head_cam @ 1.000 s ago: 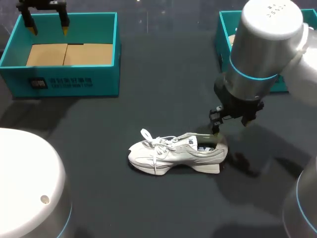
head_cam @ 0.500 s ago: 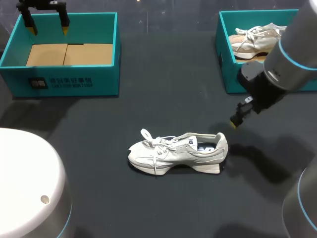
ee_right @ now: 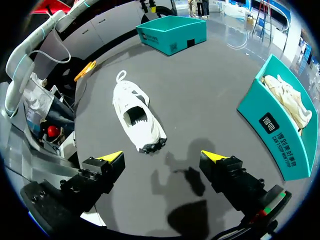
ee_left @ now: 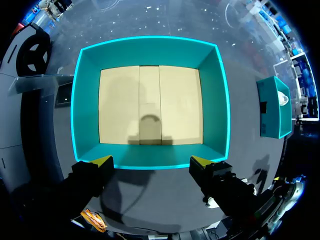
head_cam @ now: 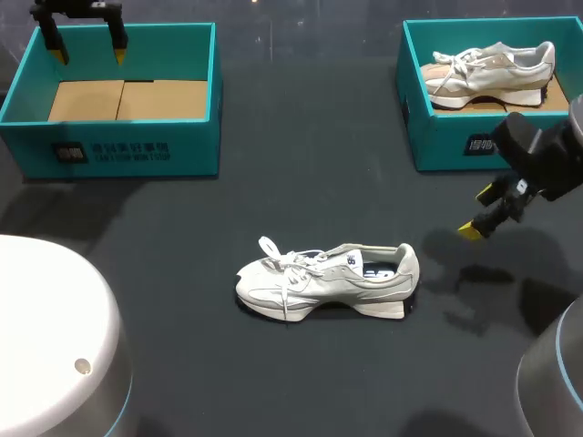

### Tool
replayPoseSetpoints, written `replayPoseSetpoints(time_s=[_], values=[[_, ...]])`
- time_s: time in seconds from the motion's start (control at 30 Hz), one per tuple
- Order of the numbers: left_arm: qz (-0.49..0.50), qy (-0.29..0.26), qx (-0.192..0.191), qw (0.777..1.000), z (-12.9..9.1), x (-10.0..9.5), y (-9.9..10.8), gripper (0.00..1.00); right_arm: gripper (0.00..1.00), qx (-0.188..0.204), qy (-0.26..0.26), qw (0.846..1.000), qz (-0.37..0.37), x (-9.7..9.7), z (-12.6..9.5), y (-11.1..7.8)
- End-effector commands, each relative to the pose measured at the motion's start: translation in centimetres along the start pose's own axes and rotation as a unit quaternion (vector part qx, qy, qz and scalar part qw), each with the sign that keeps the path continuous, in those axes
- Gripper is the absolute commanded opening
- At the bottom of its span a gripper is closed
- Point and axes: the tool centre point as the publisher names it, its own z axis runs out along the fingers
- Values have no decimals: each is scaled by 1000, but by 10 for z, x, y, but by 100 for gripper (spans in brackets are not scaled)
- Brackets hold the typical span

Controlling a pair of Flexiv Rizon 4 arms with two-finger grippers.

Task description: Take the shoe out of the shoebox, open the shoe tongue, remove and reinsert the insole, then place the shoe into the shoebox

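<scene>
White sneaker on the table between two teal shoeboxes; both grippers spread and empty.
The sneaker [head_cam: 328, 278] stands on its sole on the dark table [head_cam: 291, 382], well apart from both boxes, and its laces [head_cam: 273, 250] appear loose. The left shoebox [head_cam: 118, 150] shows a bare cardboard floor. The right shoebox [head_cam: 437, 137] holds a second sneaker [head_cam: 492, 64]. The left gripper [head_cam: 88, 50] hangs above the left shoebox's far rim, fingers apart. The right gripper [head_cam: 477, 211] hangs near the right shoebox's front wall, fingers apart, touching nothing.

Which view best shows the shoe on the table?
Head view: the shoe lies whole, side-on, laces plain. The right wrist view shows it heel nearest, opening visible. The left wrist view does not clearly show it.
</scene>
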Motion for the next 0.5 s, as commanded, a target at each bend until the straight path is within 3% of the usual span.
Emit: replayPoseSetpoints(time_s=[0.03, 0.23, 0.37, 0.5], values=[[0, -1, 0, 1000, 0, 0, 0, 100, 100, -84, -9, 996, 0, 6, 0, -7], [0, -1, 0, 1000, 0, 0, 0, 100, 100, -83, -24, 996, -19, 4, 0, -12], [0, -1, 0, 1000, 0, 0, 0, 100, 100, -152, 35, 985, -79, -9, -8, -30], [0, -1, 0, 1000, 0, 0, 0, 100, 100, -193, 70, 970, -133, -18, -17, -43]])
